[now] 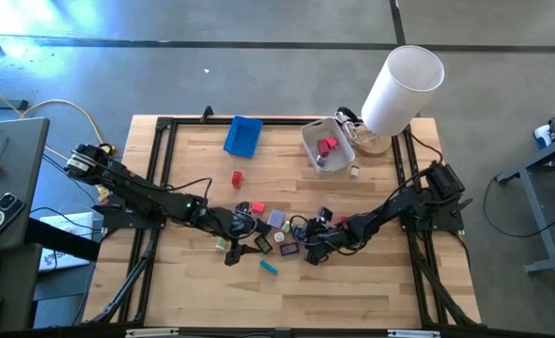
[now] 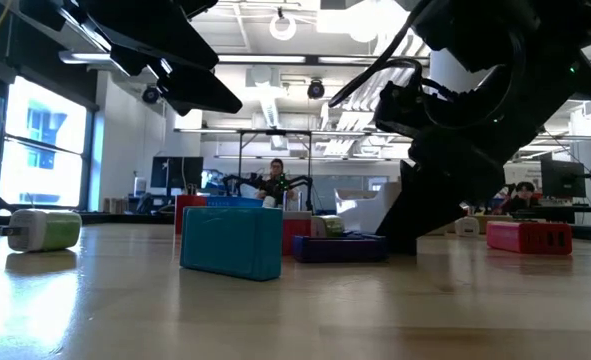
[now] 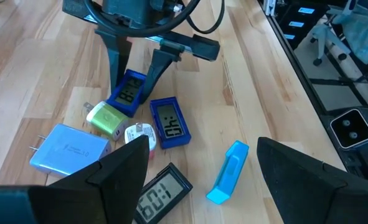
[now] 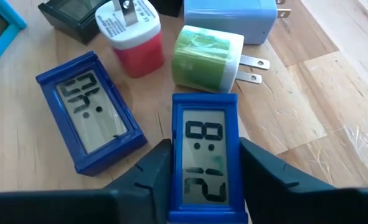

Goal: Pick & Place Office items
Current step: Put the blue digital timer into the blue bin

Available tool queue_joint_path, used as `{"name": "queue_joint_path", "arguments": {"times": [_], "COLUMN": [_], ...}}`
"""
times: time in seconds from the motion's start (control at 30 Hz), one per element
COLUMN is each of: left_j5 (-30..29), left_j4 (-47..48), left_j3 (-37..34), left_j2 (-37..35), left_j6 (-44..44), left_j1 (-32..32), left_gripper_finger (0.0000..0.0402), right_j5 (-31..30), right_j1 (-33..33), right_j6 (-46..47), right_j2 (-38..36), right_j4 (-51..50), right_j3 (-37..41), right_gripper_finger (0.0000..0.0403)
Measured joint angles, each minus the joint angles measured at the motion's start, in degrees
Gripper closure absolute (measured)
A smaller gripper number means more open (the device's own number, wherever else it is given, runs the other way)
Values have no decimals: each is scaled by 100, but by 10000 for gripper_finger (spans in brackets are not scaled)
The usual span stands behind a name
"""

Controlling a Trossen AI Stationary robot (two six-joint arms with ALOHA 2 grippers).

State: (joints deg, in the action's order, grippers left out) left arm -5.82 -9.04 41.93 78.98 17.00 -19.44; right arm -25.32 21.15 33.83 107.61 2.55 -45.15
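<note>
Small office items lie clustered mid-table. My right gripper (image 4: 205, 152) is shut on a blue digital clock (image 4: 205, 162). Next to it lie a second blue clock (image 4: 90, 118), a green plug (image 4: 205, 53), a white-and-red plug (image 4: 131, 34) and a pale blue charger (image 4: 230, 18). My left gripper (image 3: 202, 146) hovers open just left of the cluster, above a black clock (image 3: 162, 193) and a teal block (image 3: 228, 174), touching neither. Both grippers face each other in the high view, left gripper (image 1: 230, 252) and right gripper (image 1: 310, 252). My right gripper pinches the blue clock between its two fingers, one on each long side (image 4: 174, 162), display facing up. The fingers (image 3: 155, 68) slant down from above and from the table's right. The clock sits tilted; whether its lower end by the green plug (image 3: 108, 118) is off the table, I cannot tell.
A blue tray (image 1: 243, 136) lies at the far edge. Right of it stands a translucent white bin (image 1: 310, 150) with a red piece inside, and beside that a tall white cylinder (image 1: 404, 89). A red block (image 1: 237, 178) lies apart. The near part of the table is bare wood.
</note>
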Motion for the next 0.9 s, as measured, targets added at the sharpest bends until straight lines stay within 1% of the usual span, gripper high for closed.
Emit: {"name": "queue_joint_path", "arguments": {"times": [0.3, 0.53, 0.6, 0.77, 0.9], "left_j5": [-2, -46, -46, -46, -44], "left_j4": [0, -170, -292, -428, -475], "left_j3": [0, 0, -2, -2, -2], "left_j2": [0, 0, 0, 0, 0], "left_j6": [89, 106, 270, 875, 1373], "left_j1": [0, 32, 51, 61, 79], "left_gripper_finger": [111, 111, 111, 111, 111], "right_j5": [126, 208, 144, -325, -676], "right_j1": [2, 13, 17, 37, 86], "right_j6": [28, -268, -402, -606, -992], "right_j2": [-61, -587, -786, -1236, -1479], "right_j4": [24, -296, -465, -662, -607], "right_j3": [-21, 2, 21, 1, -5], "right_gripper_finger": [265, 265, 265, 265, 265]}}
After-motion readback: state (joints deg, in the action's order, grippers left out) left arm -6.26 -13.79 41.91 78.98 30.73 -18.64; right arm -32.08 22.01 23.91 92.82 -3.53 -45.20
